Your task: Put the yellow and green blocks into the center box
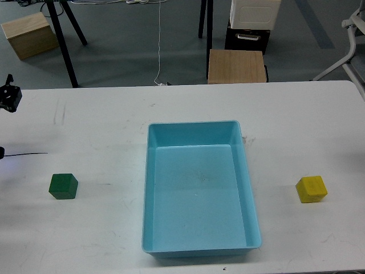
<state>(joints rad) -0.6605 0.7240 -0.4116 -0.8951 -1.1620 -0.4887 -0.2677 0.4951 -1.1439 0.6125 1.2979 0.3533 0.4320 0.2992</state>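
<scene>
The light-blue center box (pixel 201 191) sits in the middle of the white counter (pixel 102 125), its long side running away from the viewer, its floor bare. The green block (pixel 63 186) rests on the counter well to the left of the box, clear of its wall. The yellow block (pixel 311 189) rests on the counter to the right of the box, also apart from it and slightly turned. Both blocks lie at about the same depth, level with the box's middle.

At the far left edge a small black part, seemingly the left claw (pixel 8 97), pokes into view above the counter, well behind the green block and not touching it. So little of it shows that I cannot tell whether it is released or clenched. The right claw does not appear in view.
</scene>
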